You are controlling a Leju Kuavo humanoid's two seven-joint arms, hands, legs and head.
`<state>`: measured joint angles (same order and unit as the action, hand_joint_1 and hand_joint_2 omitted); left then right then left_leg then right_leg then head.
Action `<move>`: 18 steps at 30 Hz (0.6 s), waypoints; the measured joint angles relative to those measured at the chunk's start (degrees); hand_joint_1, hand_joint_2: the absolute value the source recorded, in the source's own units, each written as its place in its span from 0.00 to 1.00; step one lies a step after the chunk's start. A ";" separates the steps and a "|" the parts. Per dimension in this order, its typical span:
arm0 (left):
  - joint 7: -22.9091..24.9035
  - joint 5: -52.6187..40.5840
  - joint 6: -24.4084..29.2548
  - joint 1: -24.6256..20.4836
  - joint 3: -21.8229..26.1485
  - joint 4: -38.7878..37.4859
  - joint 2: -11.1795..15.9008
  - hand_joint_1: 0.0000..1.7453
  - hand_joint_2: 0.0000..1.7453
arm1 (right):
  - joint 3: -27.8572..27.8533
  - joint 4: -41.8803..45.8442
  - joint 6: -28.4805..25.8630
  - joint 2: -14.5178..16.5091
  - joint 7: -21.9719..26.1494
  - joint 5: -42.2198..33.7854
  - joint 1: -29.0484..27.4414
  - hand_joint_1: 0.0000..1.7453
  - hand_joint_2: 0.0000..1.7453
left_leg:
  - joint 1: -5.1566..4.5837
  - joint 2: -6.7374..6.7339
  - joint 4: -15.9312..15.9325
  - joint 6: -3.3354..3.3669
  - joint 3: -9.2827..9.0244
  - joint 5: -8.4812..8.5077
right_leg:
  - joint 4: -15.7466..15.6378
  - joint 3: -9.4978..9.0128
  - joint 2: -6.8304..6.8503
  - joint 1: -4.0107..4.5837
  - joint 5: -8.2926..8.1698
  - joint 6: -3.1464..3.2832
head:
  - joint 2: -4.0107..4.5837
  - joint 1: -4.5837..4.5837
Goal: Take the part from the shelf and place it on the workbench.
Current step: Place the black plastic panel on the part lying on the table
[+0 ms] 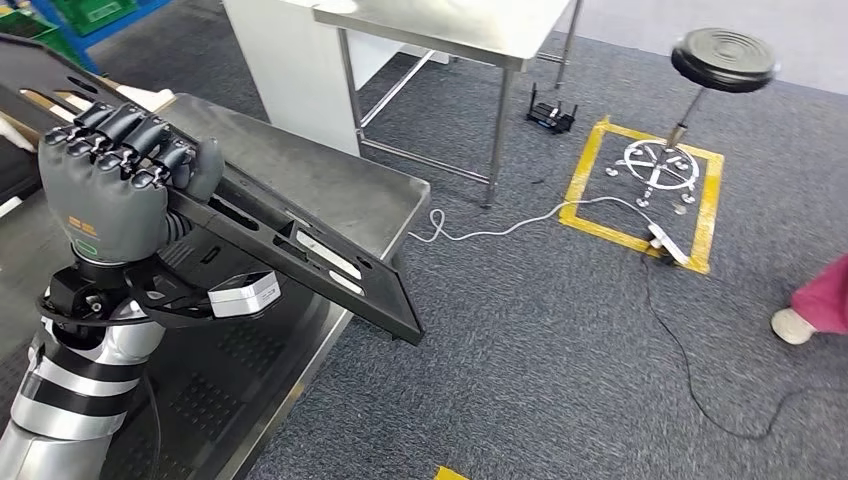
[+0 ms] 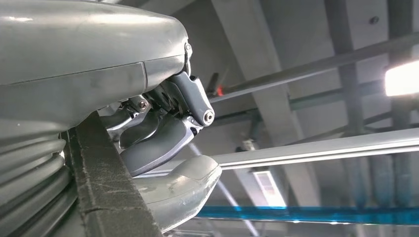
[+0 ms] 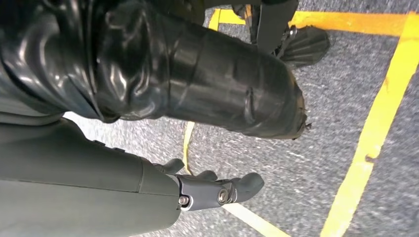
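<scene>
Steel, grey and dull-shining, is the biggest thing before me: the bench [image 1: 300,165] runs out ahead of my left arm, and I place everything else by it. Over its near corner I carry the part [image 1: 330,270], a long flat black panel with slots cut through it, tilted so that its far end hangs past the bench's edge above the carpet. It is not yet resting on the bench, as far as I can judge.

My left hand [image 1: 120,175] is wrapped round the panel part-way along its length, fingers curled over the upper edge; in the left wrist view the panel's thin rough edge [image 2: 106,182] runs between my palm and thumb. I judge it stiff moulded plastic, light for its length, but the long free end gives it leverage against my grip, so it will want to droop and twist. Holding it part-way along gives some control; a hold nearer its middle, on a solid rib between the slots, would steady it. The smooth faces could slip, and the thin edges around the slots look the likeliest to crack if it knocks the bench's corner.

My right hand [image 3: 217,190] hangs low beside me, well away from the bench, above the carpet and its yellow tape; its fingers look loosely curled around nothing.
</scene>
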<state>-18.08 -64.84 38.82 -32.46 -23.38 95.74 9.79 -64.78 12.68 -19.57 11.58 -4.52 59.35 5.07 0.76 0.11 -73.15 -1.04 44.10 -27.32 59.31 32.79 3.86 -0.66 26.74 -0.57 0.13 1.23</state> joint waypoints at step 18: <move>0.66 -0.10 -0.55 -0.43 -0.11 -0.16 -0.02 1.00 1.00 | 0.37 -0.02 0.03 0.14 0.02 0.08 0.25 0.00 0.00 | 0.00 6.22 13.03 2.52 -5.72 5.08 | 3.60 2.24 -7.29 -0.68 1.43 -3.41 | 0.00 -0.43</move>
<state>-17.42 -64.94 38.27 -32.89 -23.49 95.58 9.77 -64.41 12.66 -19.54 11.72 -4.50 59.43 5.32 0.76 6.34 -60.12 1.48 38.37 -22.25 62.91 35.04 -3.42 -1.33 28.17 -3.98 0.13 0.80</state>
